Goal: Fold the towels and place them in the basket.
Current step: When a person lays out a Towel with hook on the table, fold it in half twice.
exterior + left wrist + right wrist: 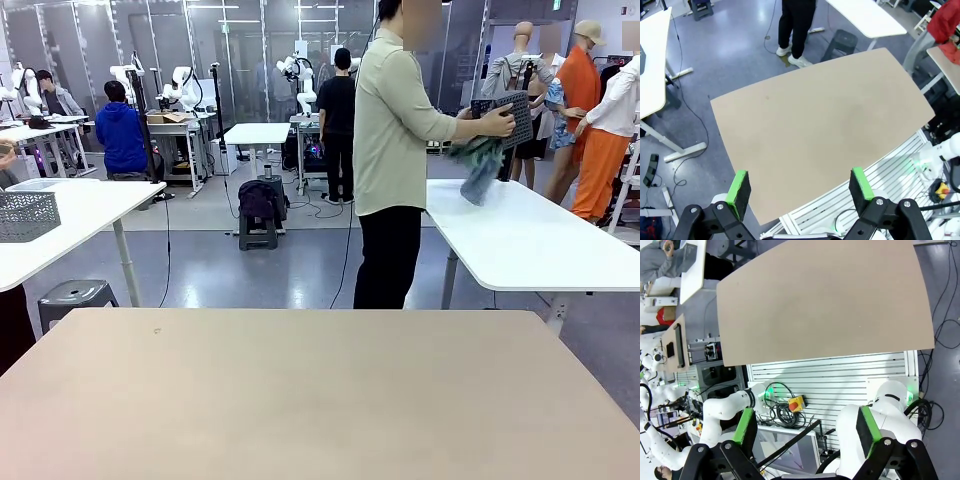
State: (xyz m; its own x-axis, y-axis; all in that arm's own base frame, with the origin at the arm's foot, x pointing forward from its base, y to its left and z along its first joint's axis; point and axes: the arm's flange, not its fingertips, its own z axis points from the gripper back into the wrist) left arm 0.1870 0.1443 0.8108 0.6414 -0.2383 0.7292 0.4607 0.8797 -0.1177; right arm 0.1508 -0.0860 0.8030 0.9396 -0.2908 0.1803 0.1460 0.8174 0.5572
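Beyond the far edge of the beige table point(320, 390), a person stands turned to the right and holds the dark grey lattice basket point(510, 108) in both hands. Bunched grey-blue and green towels point(480, 162) hang from it over a white table point(530, 240). My left gripper point(799, 186) hovers high above the beige table point(820, 125), open, its green pads point(738, 187) wide apart with nothing between them. My right gripper point(806, 426) is also open, held high over the robot's side of the table point(825, 295).
A second grey basket point(25, 215) sits on a white table at the left. A grey stool point(75, 295) stands on the floor behind the beige table. The person's feet point(792, 55) are near the table's far edge. Cables and a red stop button point(796, 402) lie below my arms.
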